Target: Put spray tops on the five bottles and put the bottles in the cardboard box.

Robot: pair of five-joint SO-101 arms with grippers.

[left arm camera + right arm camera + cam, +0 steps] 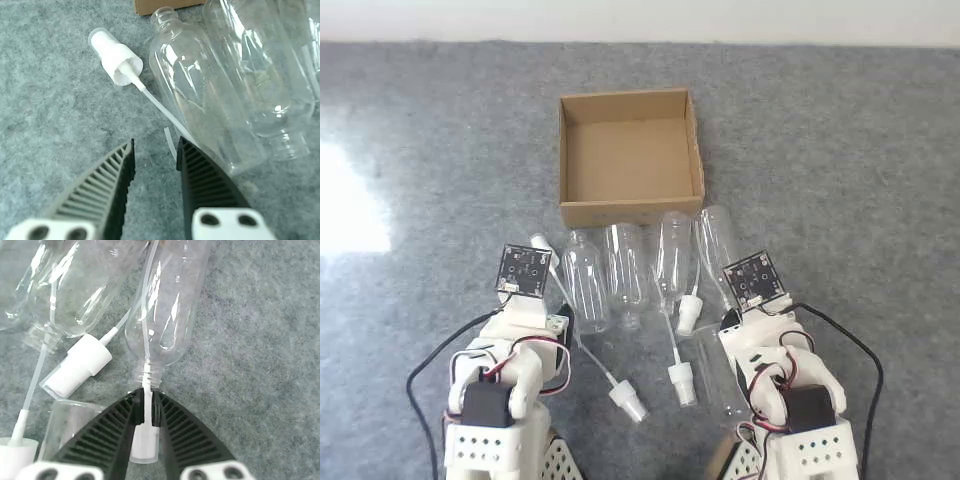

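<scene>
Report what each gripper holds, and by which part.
Right gripper is shut on nothing over a spray top, its tube inside a bottle. Left gripper is open, holding nothing.

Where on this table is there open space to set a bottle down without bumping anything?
Bare grey surface lies left of the cardboard box and again right of it; the box floor is bare too. Crowded: the strip between box and arms, where bottles and loose spray tops lie packed together.

R wrist vw: spray top [144,445] partly hidden btwn right tool [147,394] fingers | high vw: bottle [712,370] half under right arm [790,385] | L wrist vw: cardboard box [165,5] cut by frame edge
</scene>
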